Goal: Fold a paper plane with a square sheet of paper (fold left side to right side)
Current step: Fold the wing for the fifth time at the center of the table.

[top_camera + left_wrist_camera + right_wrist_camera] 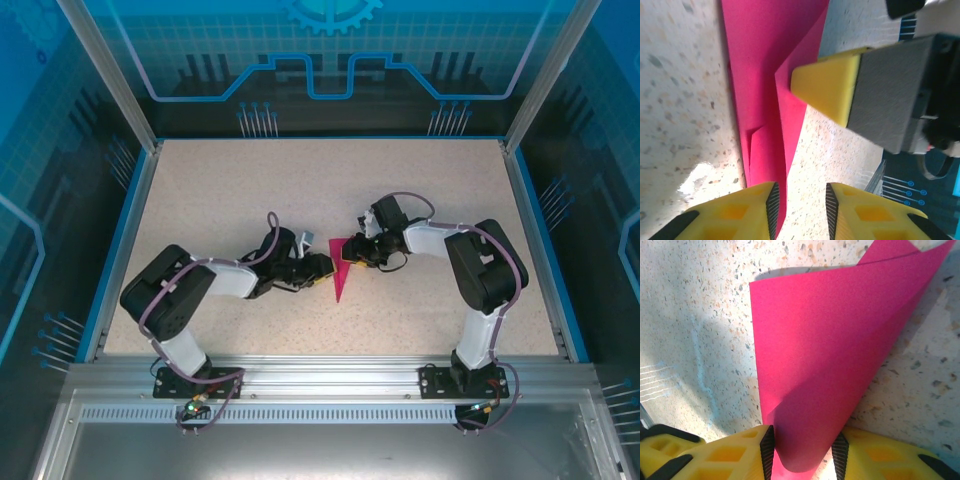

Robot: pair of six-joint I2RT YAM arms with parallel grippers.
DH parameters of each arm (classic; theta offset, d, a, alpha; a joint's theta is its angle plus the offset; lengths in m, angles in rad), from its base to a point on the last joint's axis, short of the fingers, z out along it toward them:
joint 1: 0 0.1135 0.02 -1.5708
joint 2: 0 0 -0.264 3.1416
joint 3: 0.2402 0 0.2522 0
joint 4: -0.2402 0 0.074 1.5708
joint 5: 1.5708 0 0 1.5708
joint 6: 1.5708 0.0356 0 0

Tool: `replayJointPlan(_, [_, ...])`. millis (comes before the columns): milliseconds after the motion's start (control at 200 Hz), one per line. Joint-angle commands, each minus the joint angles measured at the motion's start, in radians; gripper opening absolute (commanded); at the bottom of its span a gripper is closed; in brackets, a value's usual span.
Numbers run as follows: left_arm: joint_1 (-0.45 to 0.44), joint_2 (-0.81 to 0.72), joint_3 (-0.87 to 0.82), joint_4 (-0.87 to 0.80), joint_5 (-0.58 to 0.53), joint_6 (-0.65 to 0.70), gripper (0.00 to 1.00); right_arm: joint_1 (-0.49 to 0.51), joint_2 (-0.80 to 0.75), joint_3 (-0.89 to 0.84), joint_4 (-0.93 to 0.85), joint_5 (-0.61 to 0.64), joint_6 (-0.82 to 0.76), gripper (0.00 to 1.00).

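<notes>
Speckled beige table (pixel 250 190), blue rim (pixel 325 139) around it; aluminium rail (pixel 330 375) along near edge.

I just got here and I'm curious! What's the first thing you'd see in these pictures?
The bright pink paper jumps out, folded into a long pointed shape in the middle of the speckled table. Two robot arms meet over it: the right gripper pinches a curled-up flap, while the left gripper sits at the paper's edge with its jaws apart.
</notes>
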Motion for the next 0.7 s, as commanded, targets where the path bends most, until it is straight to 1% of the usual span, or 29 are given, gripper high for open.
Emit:
replayJointPlan(0, [0.024,-0.002,0.038,-0.081,0.034,0.04,0.35,0.019,0.038,0.006,0.001,0.007,0.0,0.38])
replayJointPlan(210, [0.057,0.101,0.12,-0.078,0.06,0.002,0.32,0.019,0.032,0.004,0.002,0.003,-0.003,0.38])
replayJointPlan(375, [0.065,0.175,0.168,-0.03,0.107,-0.013,0.28,0.019,0.023,0.001,0.005,-0.002,-0.001,0.38])
replayJointPlan(435, [0.065,0.194,0.177,-0.021,0.112,-0.019,0.26,0.019,0.017,0.0,0.011,-0.005,0.001,0.38])
replayJointPlan(695, [0.066,0.244,0.19,0.02,0.126,-0.035,0.26,0.019,-0.004,-0.006,0.011,-0.009,0.005,0.37])
